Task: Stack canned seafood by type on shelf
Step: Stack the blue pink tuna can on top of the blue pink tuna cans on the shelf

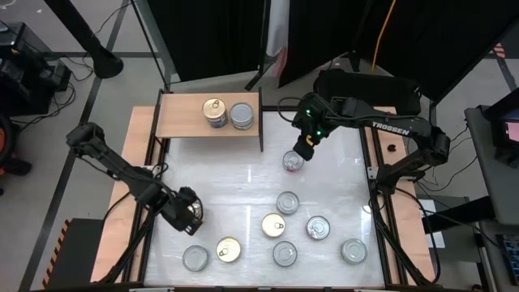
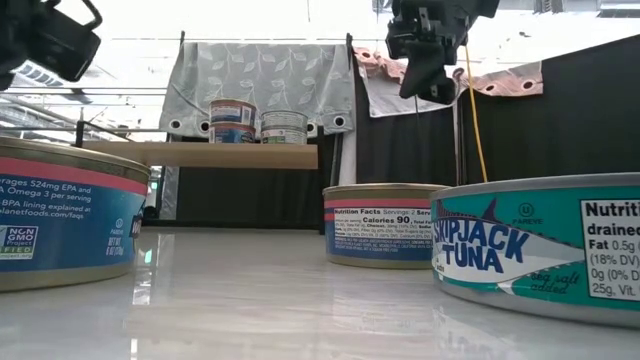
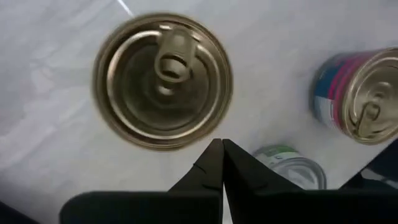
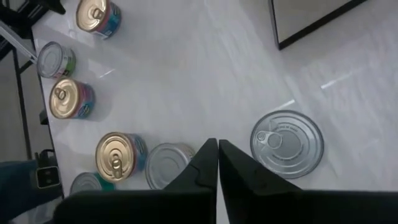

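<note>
The shelf (image 1: 182, 122) stands at the table's far side with two stacks of two tins upright on it, side by side, one topped by a gold lid and one by a silver lid. Several more tins of canned seafood stand on the white table. My left gripper (image 3: 222, 163) hangs shut above the table near its left edge, beside a gold-lidded tin (image 3: 163, 81). My right gripper (image 4: 217, 163) is shut and hangs in the air over a silver-lidded tin (image 4: 287, 144) near the shelf's right end. Seen from table height, my right gripper (image 2: 425, 70) is well above the table.
Loose tins crowd the table's near half: (image 1: 287, 202), (image 1: 273, 225), (image 1: 317, 228), (image 1: 353, 251), (image 1: 285, 253), (image 1: 228, 251), (image 1: 195, 258). A pink-and-blue tin (image 3: 360, 96) and a green-labelled one (image 3: 292, 165) stand close to my left gripper. Wooden strips (image 1: 138, 154) line both table sides.
</note>
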Robot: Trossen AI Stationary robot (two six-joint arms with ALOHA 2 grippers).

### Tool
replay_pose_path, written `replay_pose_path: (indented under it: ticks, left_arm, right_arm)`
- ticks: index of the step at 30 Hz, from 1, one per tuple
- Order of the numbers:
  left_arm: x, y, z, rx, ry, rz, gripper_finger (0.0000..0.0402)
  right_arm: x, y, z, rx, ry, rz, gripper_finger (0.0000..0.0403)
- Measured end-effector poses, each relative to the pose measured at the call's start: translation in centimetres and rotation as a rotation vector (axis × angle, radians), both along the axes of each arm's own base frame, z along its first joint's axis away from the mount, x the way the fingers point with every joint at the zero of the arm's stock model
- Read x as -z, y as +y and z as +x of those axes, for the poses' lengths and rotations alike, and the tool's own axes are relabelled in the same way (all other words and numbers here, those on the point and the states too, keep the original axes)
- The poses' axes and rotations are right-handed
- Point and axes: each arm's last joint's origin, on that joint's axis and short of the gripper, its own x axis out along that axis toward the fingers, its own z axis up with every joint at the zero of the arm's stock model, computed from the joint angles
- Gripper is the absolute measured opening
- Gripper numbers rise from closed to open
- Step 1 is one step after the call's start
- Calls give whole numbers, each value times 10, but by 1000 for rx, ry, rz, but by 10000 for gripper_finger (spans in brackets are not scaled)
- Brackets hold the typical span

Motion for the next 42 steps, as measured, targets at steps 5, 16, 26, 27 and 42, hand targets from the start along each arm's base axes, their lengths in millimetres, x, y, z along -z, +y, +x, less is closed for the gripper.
replay_pose_path:
  ticks: [5, 16, 26, 27, 42]
  left_arm:
    - [11, -3, -8, 36, 20, 47, 3]
    - [21, -3, -13, 106, 14, 99, 2]
    - [13, -18, -13, 180, -131, 129, 2]
    - [15, -19, -14, 186, -122, 139, 2]
    - [40, -27, -24, 258, -40, 281, 2]
  right_arm:
    - [0, 4, -1, 42, 23, 46, 6]
    - [-6, 22, 11, 140, -26, 150, 6]
    - [-16, 43, 27, 179, -140, 241, 6]
    - [-16, 46, 29, 183, -144, 254, 6]
    - [-21, 94, 38, 147, -152, 373, 6]
